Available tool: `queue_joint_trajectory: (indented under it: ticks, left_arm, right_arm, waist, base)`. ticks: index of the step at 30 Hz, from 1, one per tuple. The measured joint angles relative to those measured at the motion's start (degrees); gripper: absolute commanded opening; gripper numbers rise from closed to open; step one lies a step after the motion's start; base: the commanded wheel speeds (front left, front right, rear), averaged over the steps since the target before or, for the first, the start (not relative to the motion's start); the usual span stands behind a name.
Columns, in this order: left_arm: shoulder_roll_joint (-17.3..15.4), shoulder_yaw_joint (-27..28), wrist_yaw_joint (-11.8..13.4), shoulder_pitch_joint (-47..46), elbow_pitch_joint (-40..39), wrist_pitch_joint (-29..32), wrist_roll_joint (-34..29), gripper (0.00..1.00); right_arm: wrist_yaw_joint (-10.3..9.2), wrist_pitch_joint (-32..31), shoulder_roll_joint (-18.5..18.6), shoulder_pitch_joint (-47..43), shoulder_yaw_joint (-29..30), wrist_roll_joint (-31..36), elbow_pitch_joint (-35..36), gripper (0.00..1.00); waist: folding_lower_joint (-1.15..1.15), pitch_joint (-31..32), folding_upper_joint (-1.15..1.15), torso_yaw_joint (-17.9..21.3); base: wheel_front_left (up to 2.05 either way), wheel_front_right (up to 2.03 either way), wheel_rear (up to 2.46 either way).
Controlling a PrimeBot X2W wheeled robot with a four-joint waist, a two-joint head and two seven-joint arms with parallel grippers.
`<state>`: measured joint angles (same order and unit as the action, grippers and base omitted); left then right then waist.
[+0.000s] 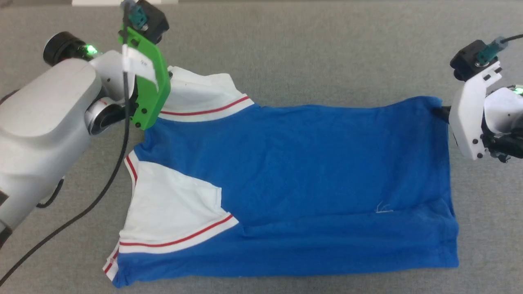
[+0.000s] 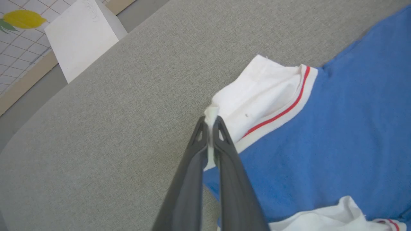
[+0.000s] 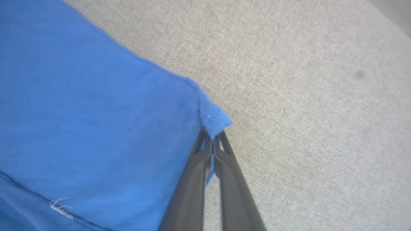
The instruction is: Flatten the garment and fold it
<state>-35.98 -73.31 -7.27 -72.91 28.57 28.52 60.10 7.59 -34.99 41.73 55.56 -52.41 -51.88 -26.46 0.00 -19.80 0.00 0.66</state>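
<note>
Here the garment (image 1: 310,171) lies spread on the grey table (image 1: 318,49), across the middle of the head view, with its white sleeves toward the left of the frame, its hem toward the right, and a fold line running along its lower part. The left hand (image 2: 210,123) is closed on a pinch of white cloth at the tip of the upper sleeve (image 2: 266,89), near the upper left of the head view. The right hand (image 3: 212,133) is closed on the blue hem corner (image 3: 213,117) at the upper right. With both far corners gripped, the step looks like either the flattening pull or the start of folding the far edge toward the near one; which of the two I cannot tell. The next move likely calls for both hands to travel together with the cloth taut between them, since uneven motion would skew the edge and such thin pinches could slip
</note>
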Motion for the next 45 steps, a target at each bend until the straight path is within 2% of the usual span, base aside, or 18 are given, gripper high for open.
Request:
queue_joint_trajectory:
  ticks: [6,10,12,18,24,30,35,38,39,40,41,45]
  left_arm:
    - [-3.4,0.0,0.0,4.0,-5.8,-5.9,0.9,0.0]
    - [-7.7,0.0,0.2,8.8,-10.9,-8.5,1.5,0.0]
    - [-10.7,0.0,1.4,12.0,-14.2,-9.4,1.5,0.0]
    - [-16.5,0.0,5.9,20.7,-23.5,-10.6,2.5,0.0]
    - [-19.7,0.0,10.0,30.1,-30.2,-11.6,3.3,0.0]
    - [-19.3,0.0,11.6,38.5,-30.3,-12.6,3.0,0.0]
    - [-15.1,0.0,12.0,42.5,-25.8,-15.2,4.4,0.0]
    - [-13.8,0.1,11.9,43.0,-22.5,-16.7,4.6,0.0]
    - [-13.3,0.5,11.9,43.2,-21.4,-17.8,4.7,0.07]
    - [-12.8,0.6,11.9,43.3,-20.7,-18.5,4.8,1.0]
    - [-12.4,0.6,12.2,43.3,-19.9,-19.5,4.4,1.0]
    - [-12.2,1.9,13.7,43.6,-19.3,-24.3,3.0,1.0]
  right_arm:
    - [0.0,7.2,3.9,-2.5,-1.8,-1.4,3.6,0.0]
    - [0.0,10.8,7.2,-6.5,-3.3,-1.6,5.6,0.0]
    - [0.0,12.5,8.3,-8.5,-4.2,-1.6,6.9,0.0]
    - [0.0,16.4,9.4,-13.7,-5.1,-1.5,9.7,0.0]
    - [0.0,19.0,10.3,-20.5,-4.7,-1.0,11.1,0.0]
    - [0.0,20.7,9.3,-26.8,-3.9,-0.5,11.0,0.0]
    - [0.0,20.9,6.0,-29.5,-3.1,-0.2,8.7,0.0]
    - [0.0,20.9,4.7,-29.7,-2.8,0.7,6.9,0.0]
    - [0.0,21.2,4.4,-29.7,-2.6,1.0,6.3,0.0]
    - [0.0,21.4,4.2,-29.8,-2.4,1.0,6.0,0.43]
    - [0.0,22.1,4.1,-29.8,-2.0,1.2,5.8,1.0]
    - [0.0,24.1,4.5,-29.8,-0.2,2.9,6.5,1.0]
  waist:
    - [0.0,4.9,0.0,0.4]
    - [0.0,8.1,0.0,0.5]
    - [0.0,9.9,0.0,0.5]
    - [-0.01,13.7,0.0,0.2]
    - [-0.01,15.7,0.0,-0.8]
    - [-0.01,15.5,0.0,-1.5]
    - [0.0,14.6,0.0,-1.4]
    - [-0.01,14.3,0.0,-1.1]
    - [-0.01,14.3,0.0,-1.1]
    - [-0.01,14.4,0.0,-1.1]
    - [0.0,14.6,0.0,-1.1]
    - [0.0,15.8,0.0,-1.1]
  base:
    - [0.0,0.0,0.0]
    - [0.0,0.0,0.0]
    - [0.0,0.0,0.0]
    - [0.0,0.0,0.0]
    - [0.0,0.0,0.0]
    - [0.0,0.0,0.0]
    - [0.0,0.0,0.0]
    - [0.0,0.0,0.0]
    - [0.0,0.0,0.0]
    - [0.0,0.0,0.0]
    - [0.0,0.0,0.0]
    - [0.0,0.0,0.0]
